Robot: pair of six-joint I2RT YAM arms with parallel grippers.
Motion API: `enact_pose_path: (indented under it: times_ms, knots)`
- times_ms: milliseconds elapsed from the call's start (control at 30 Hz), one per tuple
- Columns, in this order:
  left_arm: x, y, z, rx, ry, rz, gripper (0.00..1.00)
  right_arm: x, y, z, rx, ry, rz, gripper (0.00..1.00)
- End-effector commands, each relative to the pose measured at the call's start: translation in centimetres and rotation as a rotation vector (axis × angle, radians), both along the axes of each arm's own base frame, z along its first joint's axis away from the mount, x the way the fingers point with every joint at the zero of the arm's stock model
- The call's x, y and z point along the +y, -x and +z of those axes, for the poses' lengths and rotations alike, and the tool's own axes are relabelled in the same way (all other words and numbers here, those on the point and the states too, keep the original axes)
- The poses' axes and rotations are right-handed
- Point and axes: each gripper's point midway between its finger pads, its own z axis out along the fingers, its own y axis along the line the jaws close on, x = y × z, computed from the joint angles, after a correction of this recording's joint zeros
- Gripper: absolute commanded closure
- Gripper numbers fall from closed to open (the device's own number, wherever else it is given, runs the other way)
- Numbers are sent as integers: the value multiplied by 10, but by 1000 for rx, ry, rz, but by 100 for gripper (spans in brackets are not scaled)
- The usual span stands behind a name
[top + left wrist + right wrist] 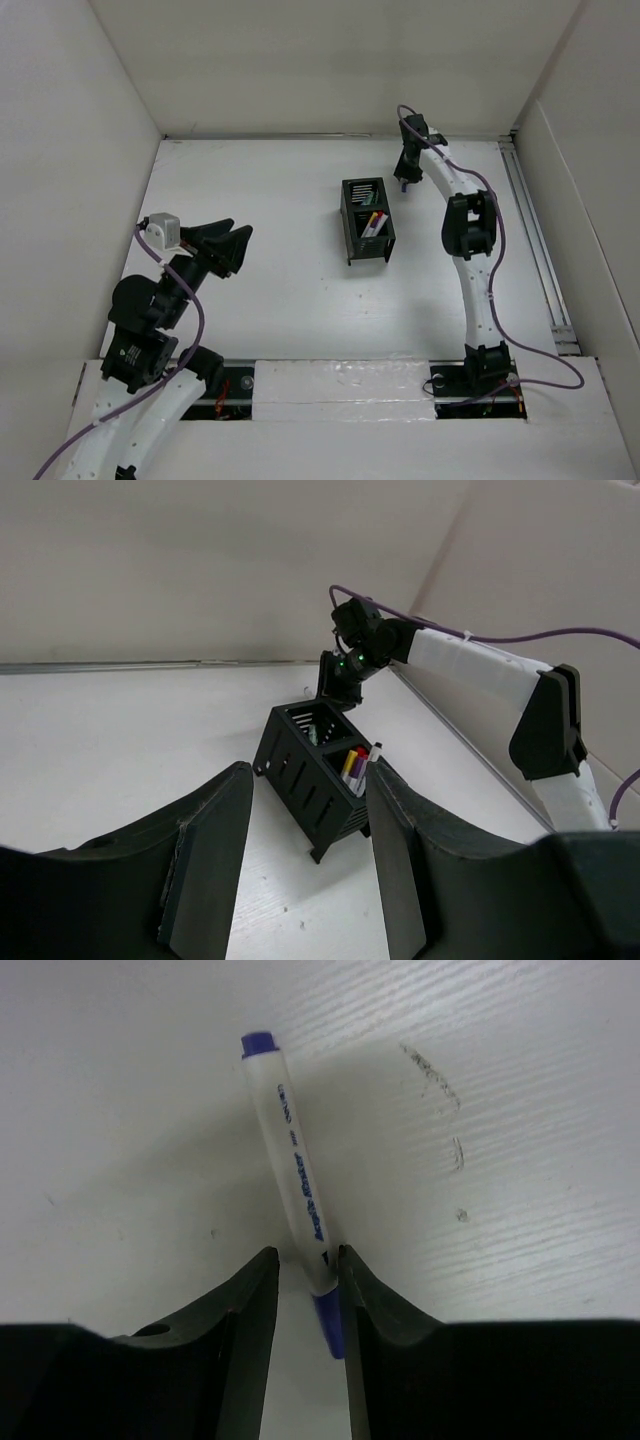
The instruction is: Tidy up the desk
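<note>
The desk (270, 300) is a white tabletop walled in white. A black mesh organizer (366, 220) stands at its middle back, with several markers (372, 222) upright in its near compartment. It also shows in the left wrist view (310, 780). My right gripper (404, 182) is down at the desk just right of the organizer's far end. In the right wrist view, its narrow jaws straddle a white marker with blue ends (295, 1175) lying on the desk. The right finger touches it, and a thin gap shows at the left finger. My left gripper (232, 245) is open and empty, held above the desk's left side.
White walls close in the desk at the left, back and right. A metal rail (535, 240) runs along the right edge. The right arm (480, 675) reaches over the desk to the right of the organizer. Bare desk lies between the organizer and the left gripper.
</note>
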Motion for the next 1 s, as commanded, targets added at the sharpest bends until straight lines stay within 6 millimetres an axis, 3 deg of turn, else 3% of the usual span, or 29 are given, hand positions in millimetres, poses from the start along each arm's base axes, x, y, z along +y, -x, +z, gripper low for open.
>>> enact_pose_path:
  times_ms: [0, 133, 300, 400, 500, 533, 567, 667, 700, 767, 967]
  knots:
    - [2, 7, 16, -50, 37, -4, 54, -2, 16, 9, 51, 18, 11, 64]
    - [4, 10, 18, -61, 43, -3, 54, 2, 27, 13, 71, 26, 26, 86]
    - [4, 13, 19, -70, 45, -10, 54, 6, 57, 10, 120, 37, 38, 100]
    - [3, 13, 19, -69, 46, -12, 54, 12, 90, 9, 118, 21, 50, 100]
    - [1, 11, 17, -61, 42, -18, 54, 14, 143, 7, 112, -11, 53, 100]
    - [1, 11, 17, -61, 42, -18, 54, 16, 138, 9, 91, -19, 48, 100]
    - [-1, 12, 16, -58, 40, -27, 54, 17, 164, 3, 117, -18, 61, 99]
    - [-4, 11, 14, -49, 35, -41, 54, 16, 197, -2, 128, -11, 63, 91]
    - [-5, 10, 14, -48, 34, -44, 54, 14, 201, -2, 124, -9, 55, 77]
    - [-5, 10, 13, -46, 34, -41, 54, 11, 199, 12, 69, -9, 48, 60]
    - [-4, 8, 13, -43, 34, -33, 54, 3, 174, 25, 20, -5, 38, 58]
